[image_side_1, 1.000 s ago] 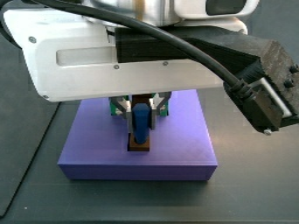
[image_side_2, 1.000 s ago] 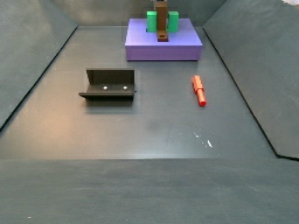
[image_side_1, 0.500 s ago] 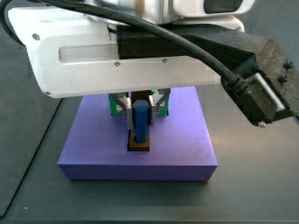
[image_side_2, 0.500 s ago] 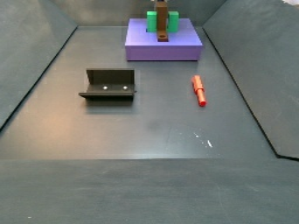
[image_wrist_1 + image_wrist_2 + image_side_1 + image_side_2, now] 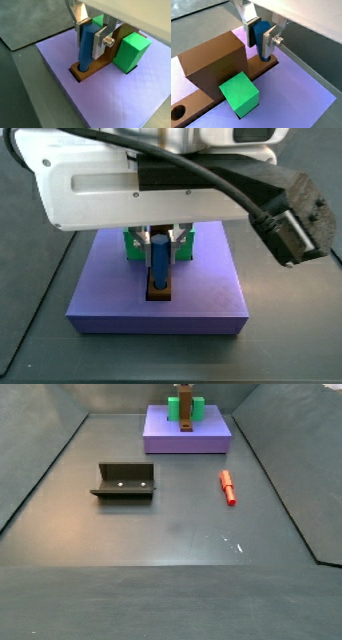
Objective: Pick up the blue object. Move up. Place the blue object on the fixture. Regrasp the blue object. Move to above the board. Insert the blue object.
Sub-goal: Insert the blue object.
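Wrist views show fingers (image 5: 100, 38) clamping the blue object (image 5: 86, 47) (gripper (image 5: 90, 31) absent from a side view

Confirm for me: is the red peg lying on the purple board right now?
No. In a side view the red peg lies on the grey floor, apart from the board, where the gripper holds the blue object.

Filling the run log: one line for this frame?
phase: insert | gripper: over board, shut on blue object | blue object: upright, tip in brown bar | fixture: holds brown bar and green blocks
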{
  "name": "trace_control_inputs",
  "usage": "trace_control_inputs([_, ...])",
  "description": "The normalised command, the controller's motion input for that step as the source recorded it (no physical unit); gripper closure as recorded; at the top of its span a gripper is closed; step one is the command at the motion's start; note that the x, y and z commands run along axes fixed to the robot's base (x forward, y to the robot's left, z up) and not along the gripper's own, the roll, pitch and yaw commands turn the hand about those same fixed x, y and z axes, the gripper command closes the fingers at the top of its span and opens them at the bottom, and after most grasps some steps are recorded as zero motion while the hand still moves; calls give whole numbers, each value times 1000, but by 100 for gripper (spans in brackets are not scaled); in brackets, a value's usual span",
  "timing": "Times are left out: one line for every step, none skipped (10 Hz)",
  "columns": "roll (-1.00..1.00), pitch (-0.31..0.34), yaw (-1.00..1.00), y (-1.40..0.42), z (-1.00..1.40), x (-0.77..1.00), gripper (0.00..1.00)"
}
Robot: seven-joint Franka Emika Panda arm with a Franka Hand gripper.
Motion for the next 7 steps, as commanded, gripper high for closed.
trace_control_inputs([51,27,0,-191,69,31,100])
trace_control_inputs([50,24,0,-134,0,154,100])
trace_control_inputs([121,0,0,-71,-137,103,100])
trace_control_inputs([210,0,23,-26,-206,134,100])
trace_control_inputs([384,0,26,-14,-254,114,100])
trace_control_inputs([446,1,46,-237,-129,0,100])
trace_control_inputs([369,17,43,-263,-11,40,100])
